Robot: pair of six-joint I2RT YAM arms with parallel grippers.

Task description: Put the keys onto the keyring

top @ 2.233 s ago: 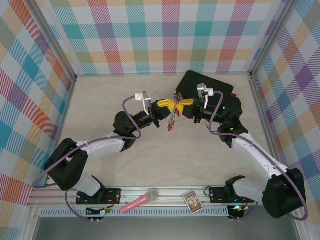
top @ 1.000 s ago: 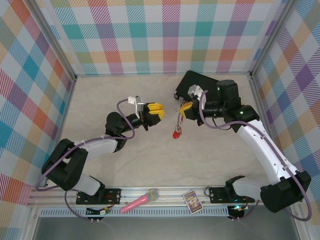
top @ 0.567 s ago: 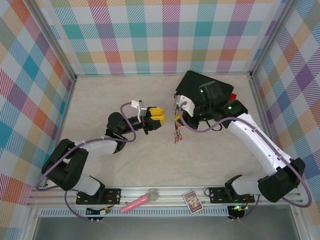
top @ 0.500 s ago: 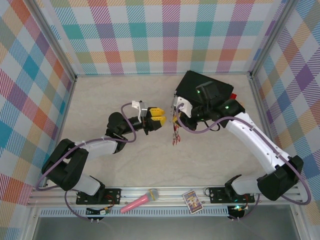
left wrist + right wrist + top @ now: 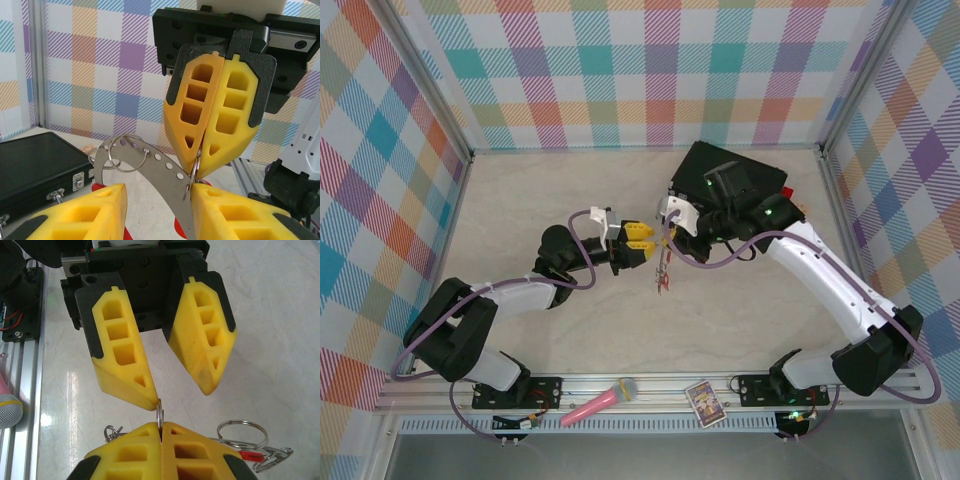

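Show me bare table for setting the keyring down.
Bare: the far-left stretch between back wall and left arm; the near middle between both arms, ahead of the rail. Crowded: the centre, where left gripper and right gripper meet at the keyring; the far-right corner with the black case.

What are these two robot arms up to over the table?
The right gripper is shut on a thin metal keyring, holding it edge-on above the table. Small red key tags dangle below it in the overhead view. The left gripper faces it with its jaws open, close beside the ring but not closed on anything I can make out. Whether every tag is already threaded on is too small to tell.
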